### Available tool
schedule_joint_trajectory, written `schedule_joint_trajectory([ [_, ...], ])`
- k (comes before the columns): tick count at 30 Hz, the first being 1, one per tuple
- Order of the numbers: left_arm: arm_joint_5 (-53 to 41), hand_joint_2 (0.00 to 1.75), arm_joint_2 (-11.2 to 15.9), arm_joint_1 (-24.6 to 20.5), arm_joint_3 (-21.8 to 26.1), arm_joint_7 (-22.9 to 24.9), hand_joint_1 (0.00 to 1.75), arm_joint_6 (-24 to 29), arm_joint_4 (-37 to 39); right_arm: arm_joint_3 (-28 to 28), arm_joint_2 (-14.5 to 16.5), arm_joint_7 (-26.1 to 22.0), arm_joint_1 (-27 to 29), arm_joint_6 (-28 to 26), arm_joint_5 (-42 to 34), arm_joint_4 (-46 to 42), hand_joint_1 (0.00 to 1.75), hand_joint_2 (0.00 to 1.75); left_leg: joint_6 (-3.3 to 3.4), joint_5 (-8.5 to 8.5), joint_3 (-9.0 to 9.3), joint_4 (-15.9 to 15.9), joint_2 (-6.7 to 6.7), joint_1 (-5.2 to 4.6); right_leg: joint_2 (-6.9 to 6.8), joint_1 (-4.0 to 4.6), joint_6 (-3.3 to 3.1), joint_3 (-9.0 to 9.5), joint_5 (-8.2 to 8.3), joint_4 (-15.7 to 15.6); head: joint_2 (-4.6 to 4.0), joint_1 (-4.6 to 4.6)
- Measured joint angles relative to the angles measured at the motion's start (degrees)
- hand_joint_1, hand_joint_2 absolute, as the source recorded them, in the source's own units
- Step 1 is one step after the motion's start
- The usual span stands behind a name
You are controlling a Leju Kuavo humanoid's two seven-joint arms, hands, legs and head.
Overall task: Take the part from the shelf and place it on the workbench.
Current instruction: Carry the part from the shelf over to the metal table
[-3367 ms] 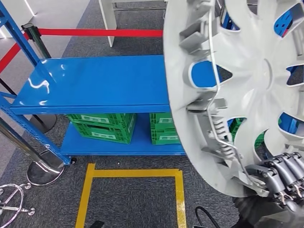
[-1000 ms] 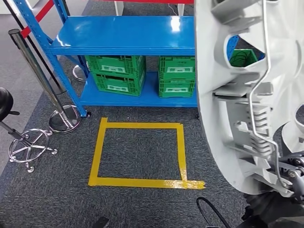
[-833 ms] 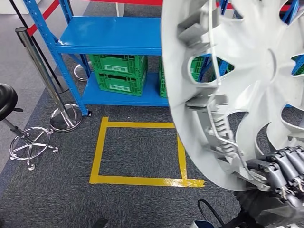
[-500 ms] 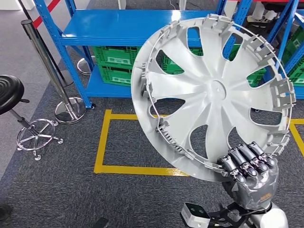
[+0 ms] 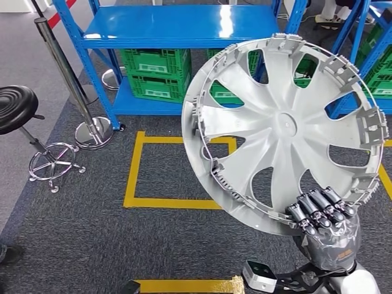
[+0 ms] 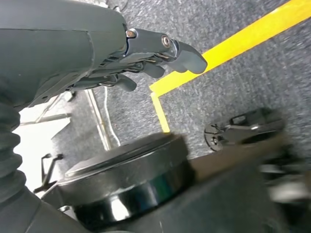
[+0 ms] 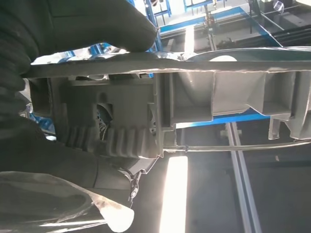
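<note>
Wheel cover [image 5: 282,131] — a large silver-grey plastic disc with curved spokes and open slots — stands tilted on edge in the air, its inner face with clips and a wire ring turned toward the head camera. Its lower rim sits in the right hand [image 5: 326,223], which grips that rim from below at the disc's lower right, dark fingers [image 5: 319,208] wrapped over the edge onto the inner face; all the rest of the disc rises up and to the left of the hand. In the right wrist view the thick thumb [image 7: 92,22] presses along one side of the rim while the ribbed clip section of the cover [image 7: 121,126] lies against the palm, so the hand is clamped on the part. The left hand [image 6: 161,51] hangs low over the floor, its fingers stretched out, slightly apart and holding nothing, above a strip of yellow tape [image 6: 234,43]. Behind the disc stands a blue shelf [image 5: 180,27] with green crates [image 5: 155,73] on its lower level, well apart from the part. On the grey carpet [image 5: 83,233] a yellow taped rectangle [image 5: 134,168] lies in front of the shelf, partly hidden behind the cover's left edge. At the left side stand a black stool [image 5: 18,110] on a chrome base and a chrome barrier post [image 5: 69,79] — both clear of the robot's arms.
</note>
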Motion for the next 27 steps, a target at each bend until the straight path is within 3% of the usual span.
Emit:
schedule_joint_trajectory([
  [1,-0.01,1.75,0.03,-0.05,0.0,0.0,0.0,0.01,0.0,-0.03,0.0,0.0,0.04,0.0,-0.01,0.0,1.75,1.75,0.36,-0.65,0.73,-1.69,0.0,-0.19,-0.08,-0.04,0.33,-0.25,0.62,-0.03,0.0,0.01],
  [3,-0.01,1.75,0.02,0.08,0.0,0.0,0.0,0.0,0.01,-0.06,0.0,-0.01,0.1,0.0,-0.02,0.01,1.75,1.75,1.14,0.24,-0.21,-1.99,0.14,-0.29,-0.1,-0.26,0.95,-0.59,1.61,-0.32,0.0,-0.01],
  [4,-0.01,1.75,0.01,0.15,0.0,0.01,0.0,-0.01,0.01,-0.09,0.0,-0.02,0.17,0.0,-0.02,0.01,1.75,1.75,1.57,0.99,-0.91,-2.07,0.3,-0.24,0.03,-0.33,1.23,-1.02,0.75,0.12,0.0,0.0],
  [6,-0.02,1.75,-0.04,0.2,0.0,0.02,0.0,-0.05,0.02,-0.19,0.0,-0.19,0.3,0.0,-0.01,0.02,1.75,1.75,2.27,2.59,-2.72,-2.32,0.59,-0.04,0.35,-0.43,1.67,-2.74,-4.5,4.21,0.0,0.22],
  [7,-0.04,1.75,-0.03,0.16,0.0,0.02,0.0,-0.05,0.02,-0.24,0.0,-0.35,0.35,0.0,-0.01,0.05,1.75,1.75,2.43,3.34,-3.77,-2.3,0.61,-0.08,0.43,-0.42,1.82,-3.7,-7.76,7.77,0.01,0.38],
  [8,-0.09,1.75,-0.03,0.16,0.0,0.02,0.0,-0.02,0.02,-0.3,0.0,-0.59,0.41,0.0,-0.01,0.08,1.75,1.75,2.49,4.09,-4.81,-2.29,0.63,-0.11,0.47,-0.43,1.96,-4.46,-9.93,11.66,0.01,0.51],
  [9,-0.14,1.75,-0.03,0.15,0.0,0.05,0.0,0.08,0.02,-0.34,0.0,-0.8,0.52,0.0,0.0,0.12,1.75,1.75,2.45,4.91,-5.83,-2.25,0.69,-0.15,0.49,-0.43,2.04,-4.73,-10.27,14.93,0.0,0.56],
  [11,-0.22,1.75,-0.03,0.14,0.0,0.13,0.0,0.28,0.02,-0.41,0.0,-1.07,0.72,0.0,0.01,0.15,1.75,1.75,2.26,6.47,-7.91,-2.14,0.81,-0.2,0.49,-0.42,1.99,-3.25,-7.05,17.09,-0.01,0.59],
  [12,-0.23,1.75,-0.03,0.1,0.0,0.16,0.0,0.32,0.02,-0.41,0.0,-1.08,0.78,0.0,0.02,0.15,1.75,1.75,2.1,7.17,-8.76,-2.02,0.85,-0.21,0.49,-0.42,1.85,-1.0,-5.18,15.14,-0.01,0.59],
  [13,-0.23,1.75,-0.04,0.04,0.0,0.19,0.0,0.28,0.01,-0.4,0.01,-1.07,0.77,0.0,0.02,0.14,1.75,1.75,1.89,7.75,-9.43,-1.83,0.84,-0.27,0.48,-0.39,1.64,2.42,-4.76,11.18,0.0,0.59],
  [15,-0.22,1.75,-0.05,-0.13,0.0,0.22,0.0,0.03,-0.01,-0.39,0.04,-1.07,0.71,0.0,0.01,0.11,1.75,1.75,1.39,8.6,-10.19,-1.19,0.77,-0.45,0.52,-0.3,1.27,9.29,-7.24,1.85,0.01,0.63],
  [16,-0.21,1.75,-0.05,-0.21,0.0,0.24,0.0,-0.14,-0.02,-0.38,0.06,-1.08,0.72,0.0,0.0,0.09,1.75,1.75,1.09,8.99,-10.4,-0.99,0.75,-0.51,0.54,-0.2,1.06,11.2,-8.72,-1.17,0.02,0.65],
  [17,-0.18,1.75,-0.05,-0.26,0.0,0.27,0.0,-0.3,-0.02,-0.37,0.08,-1.1,0.74,0.0,0.0,0.09,1.75,1.75,0.78,9.36,-10.52,-0.9,0.74,-0.5,0.57,-0.12,0.79,11.78,-9.4,-2.53,0.01,0.66],
  [19,-0.09,1.75,0.02,-0.24,0.0,0.43,0.0,-0.45,-0.02,-0.36,0.19,-1.17,0.79,0.0,0.02,0.09,1.75,1.75,0.08,9.08,-10.88,-0.44,0.68,-0.3,0.46,-0.17,-0.06,11.14,-8.98,-2.67,0.0,0.64],
  [21,0.03,1.75,0.08,-0.12,0.0,0.62,0.0,-0.55,-0.02,-0.35,0.44,-1.28,0.78,0.0,0.04,0.1,1.75,1.75,-0.58,5.29,-12.12,3.42,0.56,-0.11,0.29,-0.29,-0.88,10.43,-8.08,-2.71,-0.01,0.53],
  [23,0.14,1.75,0.09,-0.13,0.0,0.7,0.0,-0.63,-0.02,-0.33,0.71,-1.34,0.78,0.0,0.05,0.13,1.75,1.75,-1.02,0.26,-14.11,10.83,0.51,-0.02,0.23,-0.19,-1.19,9.67,-7.33,-2.61,-0.01,0.44],
  [24,0.19,1.75,0.09,-0.17,0.0,0.7,0.0,-0.64,-0.02,-0.32,0.79,-1.35,0.79,0.0,0.05,0.16,1.75,1.75,-1.11,-1.04,-14.67,13.87,0.51,0.0,0.22,-0.11,-1.19,9.37,-7.02,-2.51,-0.01,0.43],
  [25,0.22,1.75,0.09,-0.21,0.0,0.72,0.0,-0.64,-0.02,-0.31,0.84,-1.37,0.8,0.0,0.05,0.19,1.75,1.75,-1.07,-1.13,-14.42,15.08,0.5,0.01,0.24,-0.02,-1.15,9.12,-6.75,-2.36,-0.01,0.43],
  [26,0.25,1.75,0.09,-0.2,0.0,0.77,0.0,-0.67,-0.02,-0.31,0.87,-1.39,0.8,0.0,0.05,0.21,1.75,1.75,-0.88,-0.1,-13.19,14.05,0.49,-0.02,0.27,0.09,-1.11,8.95,-6.58,-2.18,-0.01,0.43],
  [27,0.26,1.75,0.09,-0.16,0.0,0.83,0.0,-0.73,-0.02,-0.3,0.89,-1.41,0.8,0.0,0.06,0.23,1.75,1.75,-0.52,1.66,-11.16,11.08,0.44,-0.08,0.31,0.22,-1.07,8.8,-6.48,-1.99,-0.01,0.42],
])
